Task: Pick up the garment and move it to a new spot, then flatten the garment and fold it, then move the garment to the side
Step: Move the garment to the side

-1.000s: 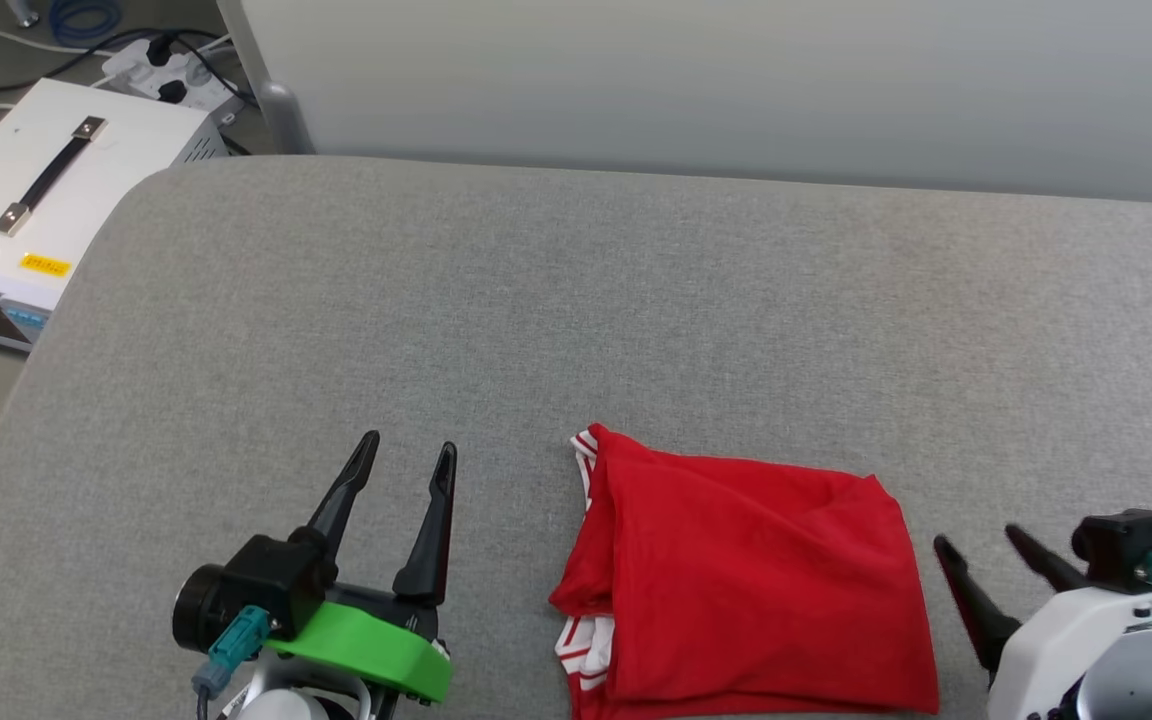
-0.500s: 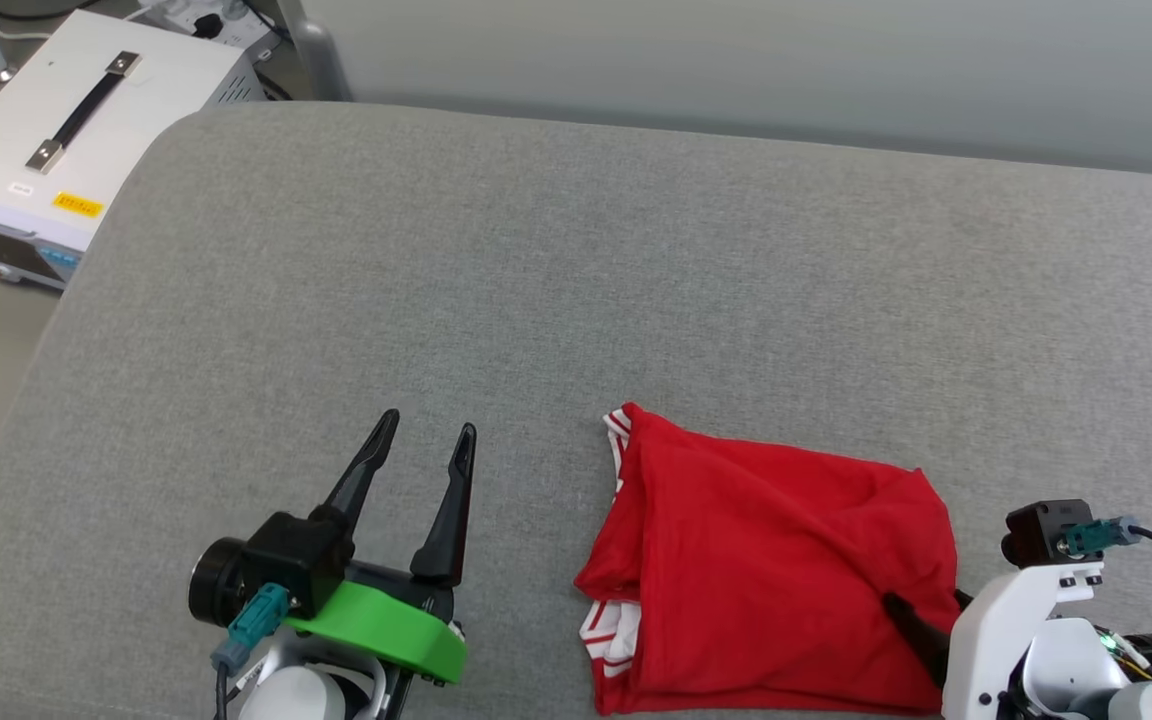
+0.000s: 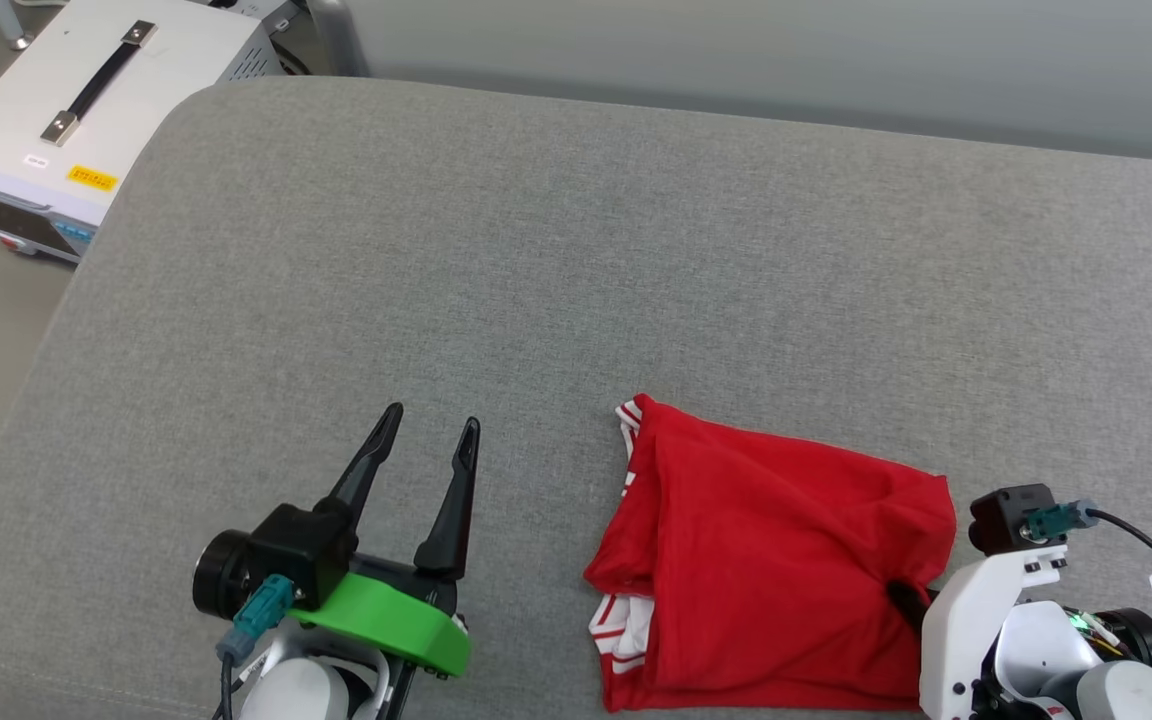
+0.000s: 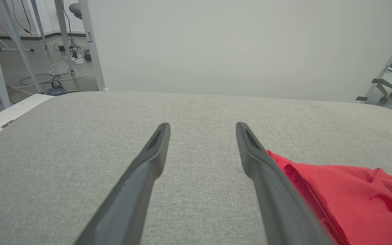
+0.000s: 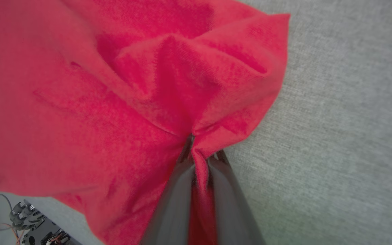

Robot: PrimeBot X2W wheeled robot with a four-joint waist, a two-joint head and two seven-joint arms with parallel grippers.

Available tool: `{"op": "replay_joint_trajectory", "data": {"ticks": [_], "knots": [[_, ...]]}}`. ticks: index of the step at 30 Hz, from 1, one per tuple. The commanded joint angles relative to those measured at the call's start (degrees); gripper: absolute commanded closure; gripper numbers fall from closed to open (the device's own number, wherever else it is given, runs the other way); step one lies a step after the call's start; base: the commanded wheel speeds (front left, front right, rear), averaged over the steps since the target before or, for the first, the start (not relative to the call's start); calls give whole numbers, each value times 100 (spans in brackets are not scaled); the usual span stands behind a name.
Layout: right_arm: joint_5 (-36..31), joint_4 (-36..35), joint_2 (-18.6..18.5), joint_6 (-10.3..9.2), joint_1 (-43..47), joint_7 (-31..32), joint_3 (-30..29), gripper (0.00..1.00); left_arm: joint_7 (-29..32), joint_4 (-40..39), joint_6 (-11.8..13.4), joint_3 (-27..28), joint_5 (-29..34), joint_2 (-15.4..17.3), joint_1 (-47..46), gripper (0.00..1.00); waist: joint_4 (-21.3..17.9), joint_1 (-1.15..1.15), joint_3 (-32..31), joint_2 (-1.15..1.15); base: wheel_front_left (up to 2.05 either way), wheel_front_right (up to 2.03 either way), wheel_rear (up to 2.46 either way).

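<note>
the garment (image 3: 776, 570), folded into a red bundle with striped trim showing at its left edge, lay on the near right part of the grey padded surface (image 3: 536, 250). the right gripper (image 5: 201, 154) pinched a fold of the bundle's right edge between its fingers. the left gripper (image 3: 431, 425), fingers spread and holding nothing, was near the cloth's left side. a white case (image 3: 86, 90) with a black handle stood off the far left corner.
</note>
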Motion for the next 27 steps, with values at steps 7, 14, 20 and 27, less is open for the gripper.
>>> {"op": "replay_joint_trajectory", "data": {"ticks": [7,14,20,27], "knots": [[-133,-98,-347,3,-169,-112,373,100,-33,43,-18,7,26,3,-43,0,-250,0,-177,0,0,0,0],[-160,-618,-1411,3,-576,101,1162,100,-33,27,-18,5,65,31,119,0,-871,0,-271,0,0,0,0],[11,-1016,-2466,3,-954,347,1640,100,-33,-18,-18,-377,72,31,100,0,-1500,0,-198,0,0,0,0],[316,-1052,-3578,3,-1290,259,1893,100,-33,-154,-18,-774,67,40,-61,0,-2217,0,131,0,0,0,0]]}}
